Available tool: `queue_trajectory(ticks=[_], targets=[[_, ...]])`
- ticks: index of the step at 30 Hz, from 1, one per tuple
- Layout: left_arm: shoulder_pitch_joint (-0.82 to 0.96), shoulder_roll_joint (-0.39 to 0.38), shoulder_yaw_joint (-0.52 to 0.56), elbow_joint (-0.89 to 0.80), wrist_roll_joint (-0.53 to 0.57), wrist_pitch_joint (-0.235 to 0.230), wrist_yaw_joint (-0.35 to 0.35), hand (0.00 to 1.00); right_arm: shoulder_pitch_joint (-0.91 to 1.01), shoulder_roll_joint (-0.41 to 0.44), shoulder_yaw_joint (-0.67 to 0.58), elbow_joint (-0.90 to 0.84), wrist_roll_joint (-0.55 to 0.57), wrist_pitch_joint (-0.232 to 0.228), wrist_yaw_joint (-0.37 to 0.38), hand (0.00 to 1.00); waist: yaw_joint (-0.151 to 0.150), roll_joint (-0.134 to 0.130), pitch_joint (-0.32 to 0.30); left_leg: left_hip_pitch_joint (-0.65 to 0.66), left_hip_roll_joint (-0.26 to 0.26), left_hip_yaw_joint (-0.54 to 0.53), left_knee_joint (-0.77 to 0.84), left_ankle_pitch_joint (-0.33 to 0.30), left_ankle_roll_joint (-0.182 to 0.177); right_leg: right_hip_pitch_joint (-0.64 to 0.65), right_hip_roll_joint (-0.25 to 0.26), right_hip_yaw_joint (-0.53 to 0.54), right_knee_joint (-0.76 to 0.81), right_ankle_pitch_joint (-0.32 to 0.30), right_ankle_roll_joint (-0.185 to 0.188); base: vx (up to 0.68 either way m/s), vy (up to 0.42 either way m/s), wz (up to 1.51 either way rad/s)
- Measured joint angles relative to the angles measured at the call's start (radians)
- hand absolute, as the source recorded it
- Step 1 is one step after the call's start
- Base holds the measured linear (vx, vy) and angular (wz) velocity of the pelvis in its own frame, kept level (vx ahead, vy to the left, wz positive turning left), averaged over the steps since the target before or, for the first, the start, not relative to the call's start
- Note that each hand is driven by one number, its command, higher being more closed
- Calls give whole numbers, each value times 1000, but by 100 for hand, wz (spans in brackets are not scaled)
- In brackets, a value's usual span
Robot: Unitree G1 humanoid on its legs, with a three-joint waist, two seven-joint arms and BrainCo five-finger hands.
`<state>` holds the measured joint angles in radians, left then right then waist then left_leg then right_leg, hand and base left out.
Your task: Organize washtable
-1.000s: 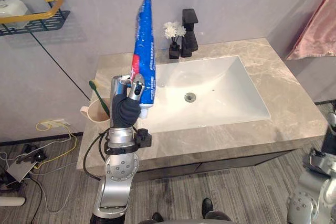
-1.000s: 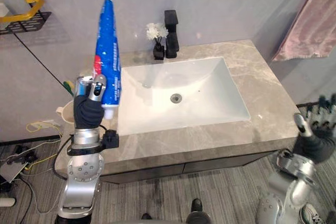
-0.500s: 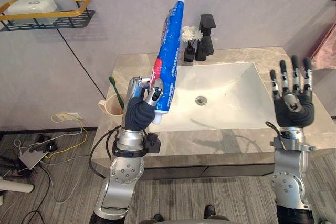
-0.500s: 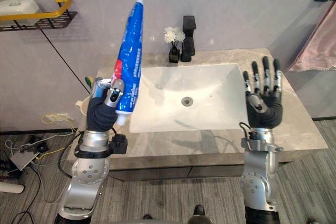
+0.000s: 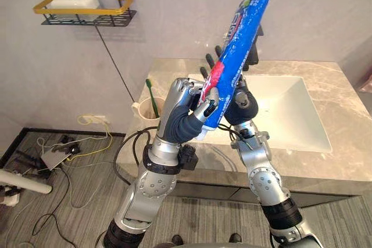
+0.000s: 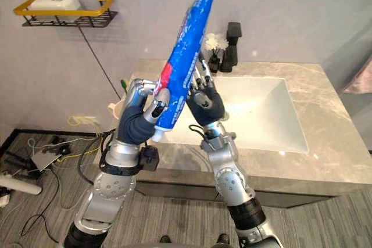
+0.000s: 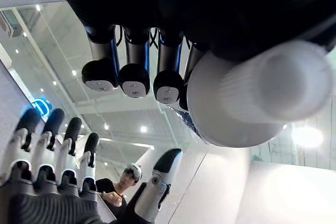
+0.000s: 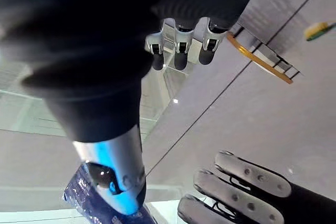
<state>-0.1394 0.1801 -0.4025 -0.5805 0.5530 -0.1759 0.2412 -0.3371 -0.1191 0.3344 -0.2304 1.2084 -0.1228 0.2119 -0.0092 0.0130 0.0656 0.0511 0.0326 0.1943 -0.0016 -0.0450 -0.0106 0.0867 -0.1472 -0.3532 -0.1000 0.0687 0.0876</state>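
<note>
Grey marble washtable (image 5: 340,114) against a grey wall, white sink (image 5: 290,114) centre-right with a strip of counter to its right; cup (image 5: 145,112) with green toothbrush (image 5: 152,96) at the counter's left edge, wire shelf (image 5: 87,15) upper left. Held aloft in the left hand (image 5: 186,123), fingers curled round it, is the blue toothpaste tube (image 5: 238,50), tilted toward upper right, with the right hand (image 6: 204,104) just behind it, fingers straight and spread. The left wrist view adds the tube's white cap (image 7: 262,90), seen end-on.

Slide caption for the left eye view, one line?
Left hand holds a blue toothpaste tube cap down at the washtable; open right hand behind it.
</note>
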Motion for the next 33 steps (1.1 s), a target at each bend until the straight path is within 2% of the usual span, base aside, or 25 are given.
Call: queue_trajectory(ticks=[1, 4, 9, 14, 21, 22, 28, 33], targets=[[-1, 17, -1, -1, 0, -10, 16, 100, -20, -36, 13, -18, 37, -28, -3, 0, 1, -5, -5, 2, 0, 0, -1, 2, -1, 1, 0, 0, 0, 0, 0, -59, -13, -1], [0, 54, 3, -1, 1, -22, 36, 100, -33, -89, 38, -52, 86, -48, -29, 0, 0, -9, -20, 15, -3, 1, -22, 15, -4, 1, 3, 2, 0, 0, 0, -55, -11, -2], [4, 62, 10, 2, 8, -29, 21, 100, -33, -97, 38, -65, 99, -46, -33, 0, 0, -8, -21, 16, 0, 3, -36, 23, -12, -4, 6, 4, -3, 0, 0, -72, -22, -3], [27, 82, 27, 84, 10, -6, 1, 100, -70, -107, 62, -111, 117, -43, -29, 0, -3, -4, -24, 17, 3, 7, -39, 25, -14, -12, 10, 7, -4, 0, 0, -27, -10, -2], [41, 81, 67, 84, 11, -7, -2, 100, -70, -112, 66, -108, 126, -23, -29, 0, -2, -4, -24, 17, 0, 9, -57, 33, -11, -14, 10, 6, 0, 1, 0, 10, -2, 0], [42, 81, 68, 84, 11, -7, -2, 100, -70, -117, 66, -108, 126, -22, -29, 100, -2, -4, -24, 17, 0, 8, -58, 33, -11, -14, 10, 5, 0, 1, 0, -7, -10, 3], [42, 83, 85, 106, 31, -9, -2, 100, -69, -119, 71, -98, 129, -13, -29, 100, -2, -4, -24, 19, 0, 8, -62, 33, -11, -13, 9, 4, 0, 1, 0, -19, -8, 0], [41, 103, 91, 122, 40, -24, -23, 100, -56, -129, 105, -87, 129, 14, -24, 100, -3, -4, -24, 19, 1, 11, -62, 33, -11, -16, 10, 7, 0, 1, 0, -36, -16, -2]])
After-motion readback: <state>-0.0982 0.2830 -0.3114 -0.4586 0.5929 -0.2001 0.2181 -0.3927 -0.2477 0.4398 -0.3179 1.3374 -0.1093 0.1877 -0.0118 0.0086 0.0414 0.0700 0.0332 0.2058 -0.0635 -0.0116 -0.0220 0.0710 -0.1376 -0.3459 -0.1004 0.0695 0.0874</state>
